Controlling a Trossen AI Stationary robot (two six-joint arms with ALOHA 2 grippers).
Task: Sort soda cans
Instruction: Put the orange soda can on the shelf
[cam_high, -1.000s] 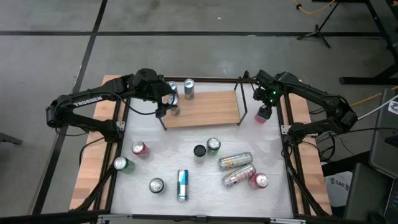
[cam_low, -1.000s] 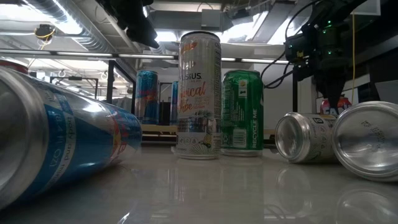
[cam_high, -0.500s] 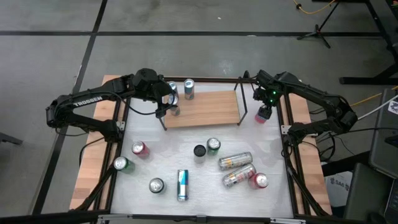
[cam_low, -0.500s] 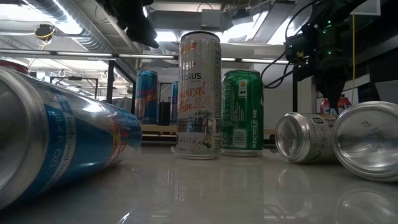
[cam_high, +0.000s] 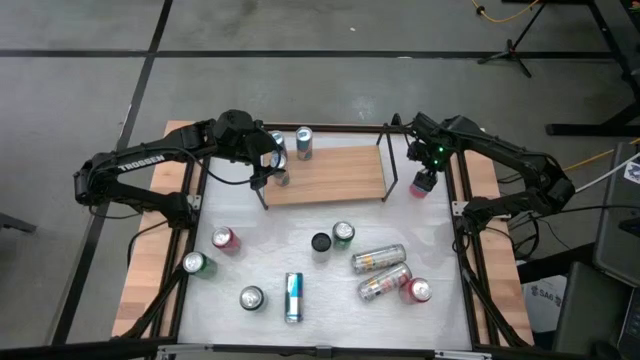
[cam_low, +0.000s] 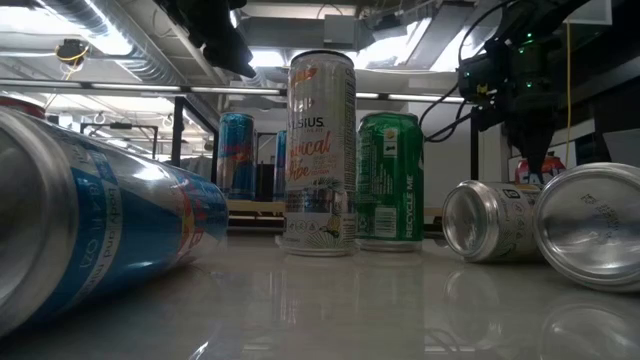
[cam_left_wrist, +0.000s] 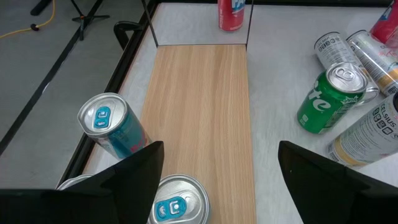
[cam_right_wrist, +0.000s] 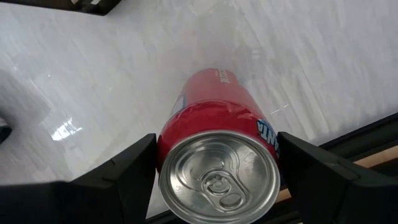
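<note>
**Tools at cans at the far end of the table**

Right tool (cam_right_wrist: 214, 171), as we see it from its wrist, grips an upright red can (cam_right_wrist: 217, 155) with fingers against either side; from above this can stands by the table's (cam_high: 300, 235) right edge, beside the wooden board (cam_high: 325, 175). Left tool (cam_high: 268, 165) hangs open over the board's left end, above two blue cans (cam_left_wrist: 115, 127). We note near to far: a blue can lying flat (cam_high: 293, 297), two silver cans on their sides (cam_high: 380, 272), upright green (cam_high: 343, 234), red (cam_high: 224, 239) and black (cam_high: 320, 242) cans mid-table.
</note>
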